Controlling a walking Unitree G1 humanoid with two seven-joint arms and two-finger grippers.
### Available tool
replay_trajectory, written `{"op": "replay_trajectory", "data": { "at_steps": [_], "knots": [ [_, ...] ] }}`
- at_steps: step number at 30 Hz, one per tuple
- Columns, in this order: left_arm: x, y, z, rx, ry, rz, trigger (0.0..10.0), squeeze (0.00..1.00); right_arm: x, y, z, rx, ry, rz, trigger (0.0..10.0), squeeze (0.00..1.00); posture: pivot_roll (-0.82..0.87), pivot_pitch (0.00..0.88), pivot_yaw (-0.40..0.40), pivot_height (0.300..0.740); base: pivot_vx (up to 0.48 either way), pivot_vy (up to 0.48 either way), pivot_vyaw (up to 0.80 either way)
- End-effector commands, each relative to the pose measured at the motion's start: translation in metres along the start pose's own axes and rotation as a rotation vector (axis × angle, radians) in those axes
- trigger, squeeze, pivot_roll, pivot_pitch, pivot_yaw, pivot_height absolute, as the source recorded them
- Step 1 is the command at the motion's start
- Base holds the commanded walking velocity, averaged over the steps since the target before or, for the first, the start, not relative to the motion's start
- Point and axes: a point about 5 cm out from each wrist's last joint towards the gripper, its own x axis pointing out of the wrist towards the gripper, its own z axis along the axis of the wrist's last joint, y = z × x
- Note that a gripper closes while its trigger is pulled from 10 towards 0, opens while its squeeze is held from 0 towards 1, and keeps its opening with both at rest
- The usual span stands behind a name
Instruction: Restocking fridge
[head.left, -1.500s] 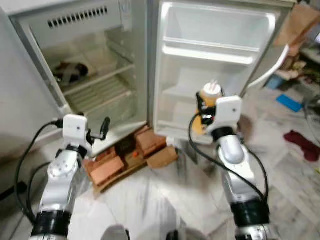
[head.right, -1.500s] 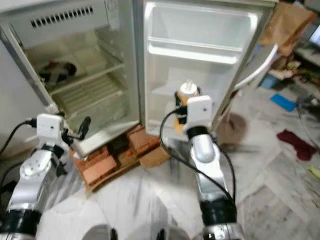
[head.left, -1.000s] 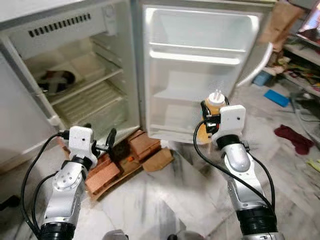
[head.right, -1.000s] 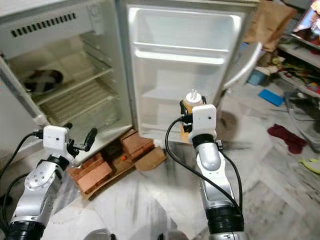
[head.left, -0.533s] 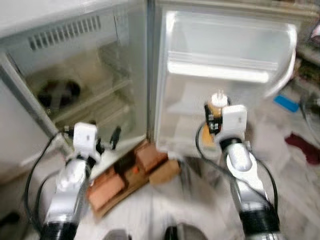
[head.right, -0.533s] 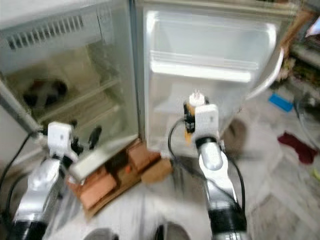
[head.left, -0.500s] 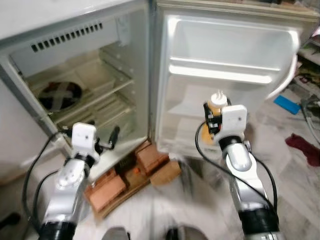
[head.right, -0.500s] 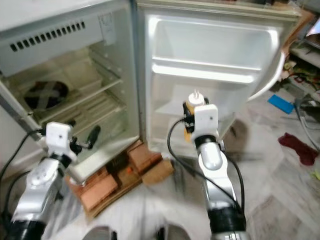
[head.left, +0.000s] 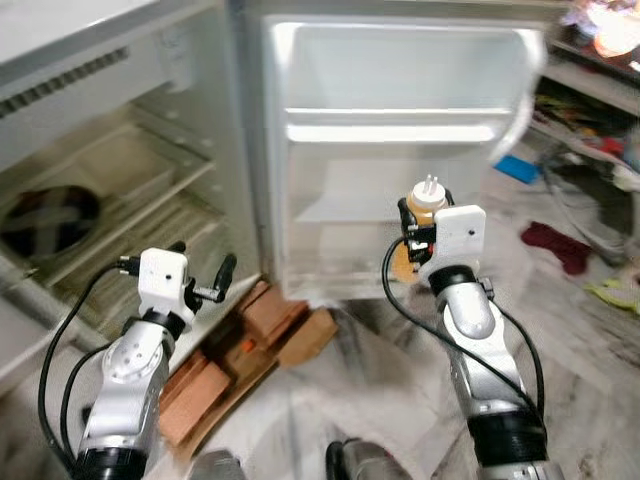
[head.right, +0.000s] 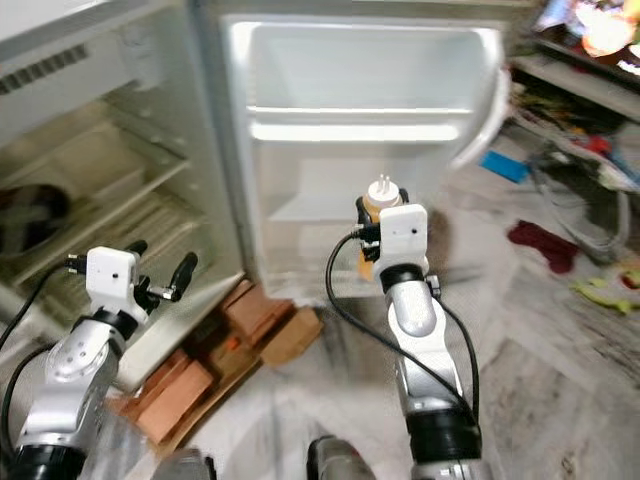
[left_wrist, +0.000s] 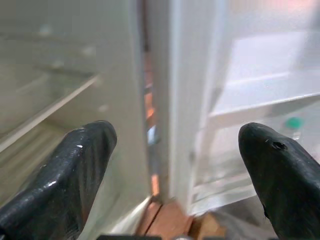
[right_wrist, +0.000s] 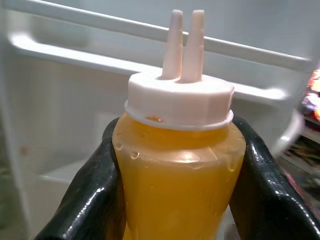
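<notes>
Since half a second ago the whole picture has slid sideways as the camera turned; the fridge door (head.left: 400, 150) now sits centre, and the right end effector (head.left: 418, 240) still grips the bottle.

Left eye view: the open fridge (head.left: 120, 200) stands at 10 o'clock, its door straight ahead at 12. The right end effector holds an upright orange sauce bottle (head.left: 425, 205) in front of the door's lower shelf. The left end effector (head.left: 200, 275) hovers at 8 o'clock, released, fingers apart. Bricks (head.left: 240, 340) lie on the floor under the fridge.

Right eye view: same scene; a dark red cloth (head.right: 540, 245) lies on the floor at 3 o'clock.

Left wrist view: two black fingers (left_wrist: 70, 175) spread wide, framing the fridge's edge and wire shelves.

Right wrist view: the bottle's white twin-spout cap (right_wrist: 181, 95) shows close up, fingers (right_wrist: 95, 190) clamped on both sides.
</notes>
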Motion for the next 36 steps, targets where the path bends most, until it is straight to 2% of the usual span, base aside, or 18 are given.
{"op": "replay_trajectory", "data": {
  "at_steps": [1, 11, 23, 29, 36],
  "knots": [
    [0.000, 0.001, 0.005, 0.005, -0.024, 0.001, 10.0, 0.00, 0.001, 0.001, 0.004, -0.001, -0.014, 0.002, 10.0, 0.00, 0.00, 0.078, -0.053, 0.740, 0.364, -0.311, 0.00],
    [0.001, 0.000, 0.005, -0.001, -0.026, 0.003, 10.0, 0.00, 0.002, 0.001, 0.005, -0.004, -0.020, 0.008, 10.0, 0.00, -0.01, 0.076, -0.054, 0.740, 0.393, -0.271, 0.00],
    [0.001, 0.004, 0.005, 0.009, -0.021, 0.026, 10.0, 0.00, 0.001, 0.005, 0.001, 0.018, -0.010, 0.037, 10.0, 0.00, 0.00, 0.071, -0.052, 0.740, 0.370, 0.000, 0.00],
    [-0.003, 0.012, 0.003, 0.031, -0.003, 0.081, 10.0, 0.00, 0.001, 0.010, 0.001, 0.036, -0.009, 0.052, 10.0, 0.00, 0.00, 0.068, -0.050, 0.740, 0.081, 0.000, 0.00],
    [-0.014, 0.020, -0.001, 0.054, 0.020, 0.103, 10.0, 0.00, -0.010, 0.011, 0.000, 0.132, 0.036, 0.079, 10.0, 0.00, 0.01, 0.071, -0.043, 0.740, 0.000, 0.000, 0.00]
  ]
}}
